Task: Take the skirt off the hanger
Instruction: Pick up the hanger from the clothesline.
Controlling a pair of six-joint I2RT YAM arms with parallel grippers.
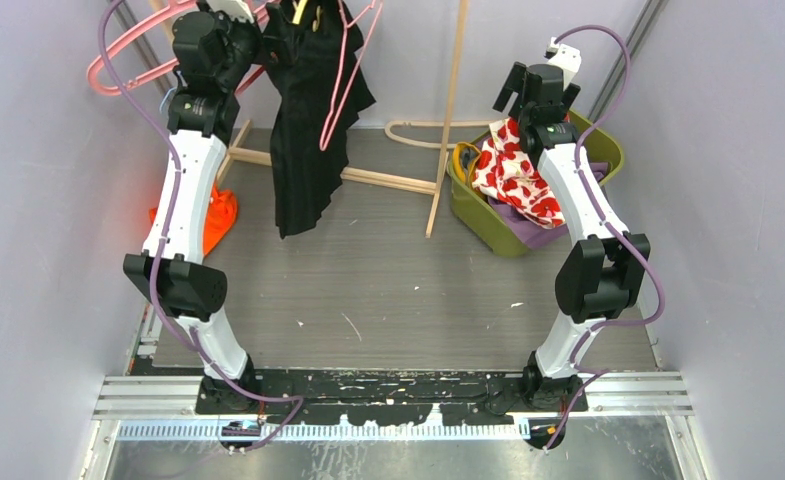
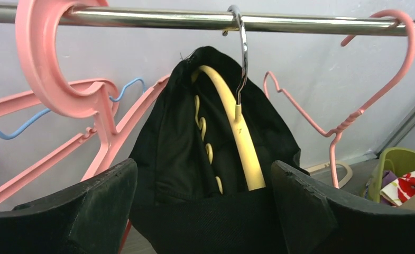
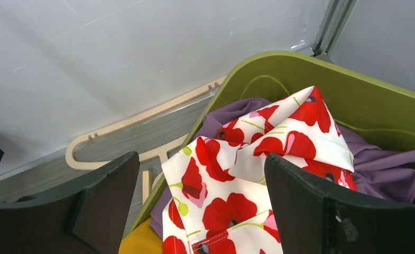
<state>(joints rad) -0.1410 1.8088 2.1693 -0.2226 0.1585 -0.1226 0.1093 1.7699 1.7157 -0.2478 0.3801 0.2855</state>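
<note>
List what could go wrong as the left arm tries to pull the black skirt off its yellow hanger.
1. The yellow hanger hangs from the rail by a thin metal hook only; tugging the skirt may drag the hanger off too.
2. Pink hangers crowd both sides of the open left claw, which could snag one.
3. The right claw sits over the green basket, far away, so nothing steadies the hanger.

Robot test cell in a lab, folks, dressed up as a laundry corner!
Plain lilac panels [image 1: 28,250] box in a grey table [image 1: 388,290]. At 6 o'clock, white robot arms [image 1: 183,200] sit bolted to an aluminium rail [image 1: 138,395]. At 11 o'clock, pink hangers [image 2: 41,63] ride a steel bar [image 2: 157,18], and at 2 o'clock there's a green basket [image 1: 480,218] of clothes.
</note>
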